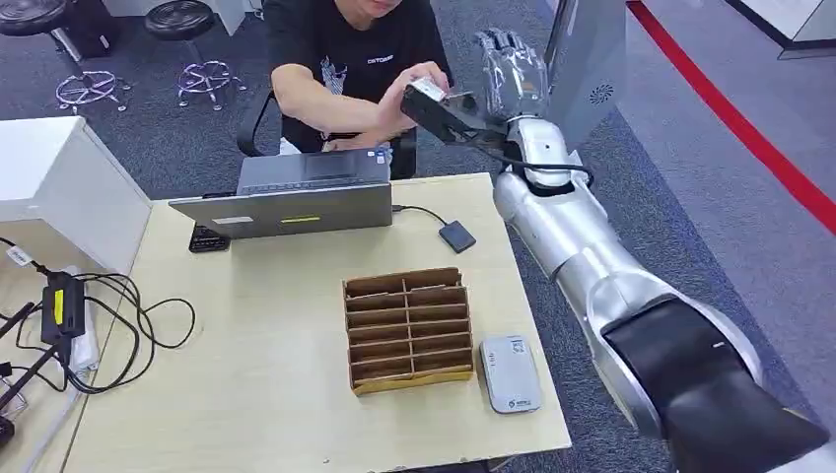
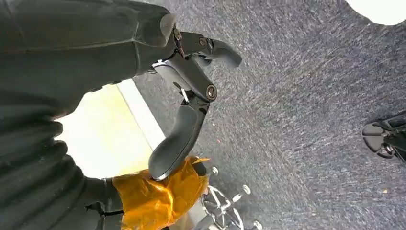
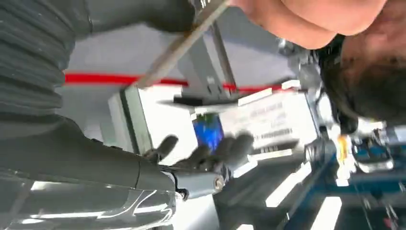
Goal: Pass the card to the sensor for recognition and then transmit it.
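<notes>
My right hand [image 1: 510,67] is raised beyond the table's far right corner, upright and nearly closed, close to a seated person. The person's hand [image 1: 404,99] grips a thin card [image 3: 189,38], seen edge-on beside my thumb [image 3: 153,14], apart from my fingers. A grey-white sensor pad [image 1: 510,372] lies flat on the table near its front right corner. A small black reader [image 1: 456,236] lies by the laptop on a cable. My left hand [image 2: 189,103] hangs over the carpet beside the table edge, holding nothing, fingers loosely apart.
A cardboard slotted box [image 1: 406,328] stands mid-table left of the sensor pad. A grey laptop [image 1: 296,202] sits at the far edge before the person. Cables and a power brick [image 1: 61,305] lie left. A grey panel [image 1: 590,59] stands behind my right hand.
</notes>
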Available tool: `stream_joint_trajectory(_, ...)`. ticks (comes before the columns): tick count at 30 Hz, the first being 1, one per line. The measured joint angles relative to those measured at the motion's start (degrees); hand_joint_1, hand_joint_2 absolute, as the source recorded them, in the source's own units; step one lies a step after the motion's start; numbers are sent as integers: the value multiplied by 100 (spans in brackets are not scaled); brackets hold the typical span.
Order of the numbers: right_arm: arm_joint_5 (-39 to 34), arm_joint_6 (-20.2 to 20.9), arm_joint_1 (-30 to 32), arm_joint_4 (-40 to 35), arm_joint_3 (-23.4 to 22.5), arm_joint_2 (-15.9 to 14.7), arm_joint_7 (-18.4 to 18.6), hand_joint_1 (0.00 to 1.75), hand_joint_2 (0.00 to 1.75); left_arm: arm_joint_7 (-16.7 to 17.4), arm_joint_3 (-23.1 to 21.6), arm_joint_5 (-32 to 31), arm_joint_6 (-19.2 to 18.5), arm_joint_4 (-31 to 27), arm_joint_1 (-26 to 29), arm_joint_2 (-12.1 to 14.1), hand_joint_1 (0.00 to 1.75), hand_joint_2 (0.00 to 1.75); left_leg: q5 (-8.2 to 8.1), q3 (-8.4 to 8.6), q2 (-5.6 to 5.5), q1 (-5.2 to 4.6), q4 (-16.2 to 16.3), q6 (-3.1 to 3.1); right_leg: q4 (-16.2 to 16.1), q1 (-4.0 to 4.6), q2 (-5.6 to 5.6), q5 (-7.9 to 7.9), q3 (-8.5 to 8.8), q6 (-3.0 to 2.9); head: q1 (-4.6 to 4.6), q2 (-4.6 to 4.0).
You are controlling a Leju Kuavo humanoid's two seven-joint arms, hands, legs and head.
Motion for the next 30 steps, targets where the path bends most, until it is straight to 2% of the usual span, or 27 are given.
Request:
stream_joint_trajectory(2,246,-302,-147,137,104,33,20,175,175,7,-48,-7,0,2,-18,0,0,175,0,0,1,0,0,0,0,0,1,0,0,0,-2,0)
stream_joint_trajectory(5,196,-673,-269,242,142,74,-296,175,175,37,-83,-13,-2,2,-39,0,0,175,0,1,3,0,0,0,0,0,3,0,0,0,-2,0)
stream_joint_trajectory(9,-147,-721,-274,269,39,146,-842,175,175,39,-92,-13,4,2,-41,2,0,175,0,2,7,0,0,0,-1,0,6,1,0,-1,0,0)
stream_joint_trajectory(14,-302,-668,-272,262,-51,212,-1115,175,175,22,-92,-4,39,2,-33,7,0,175,0,7,12,0,0,-1,-1,0,11,4,0,-5,-2,0)
stream_joint_trajectory(21,-661,-592,-63,-5,-179,245,-1760,175,175,-66,-92,13,98,2,41,15,0,175,4,12,16,1,-1,-6,3,1,17,9,1,-11,-2,0)
stream_joint_trajectory(30,-621,-535,240,-500,-155,247,-1814,175,175,-76,-90,20,114,2,120,33,0,175,4,11,14,1,-1,-7,5,1,15,8,0,-12,-2,0)
